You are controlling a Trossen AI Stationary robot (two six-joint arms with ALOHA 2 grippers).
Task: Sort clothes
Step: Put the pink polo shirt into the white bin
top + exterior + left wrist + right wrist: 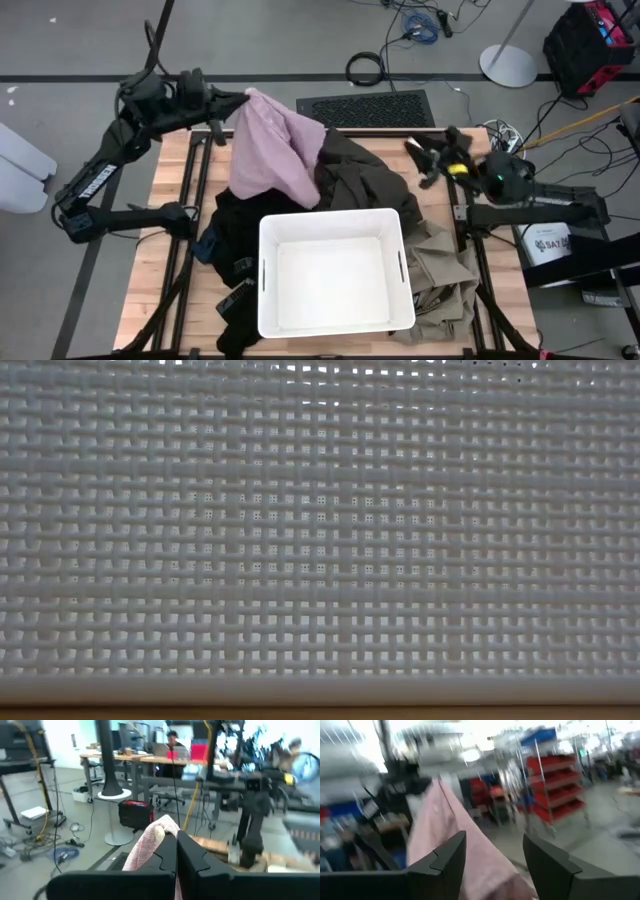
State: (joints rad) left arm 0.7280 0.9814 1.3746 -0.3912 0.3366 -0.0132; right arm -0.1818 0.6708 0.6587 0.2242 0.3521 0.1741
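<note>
A: High view first: what has the left gripper [243, 97] got?

B: It is clenched on the top corner of the pink garment [272, 150], at the far left of the counter [172, 262]. The left wrist view shows the fingers [192, 857] pinched together with pink cloth [150, 845] bunched between them.

A: Which way does the cloth run from there?

B: Downward and toward the middle, long axis hanging from the grip, with its lower edge draped on the olive garment [360, 175] and the black ones [232, 230], just behind the bin [335, 225].

A: And the right gripper [437, 155]?

B: Released; in the right wrist view its fingers [445, 857] stand apart. It sits at the far right, aimed at the pink cloth [447, 827]. The left arm is nearer, already holding it. I'd judge the bin lies toward the near side of the grip. A khaki piece [440, 275] lies right of the bin.
</note>
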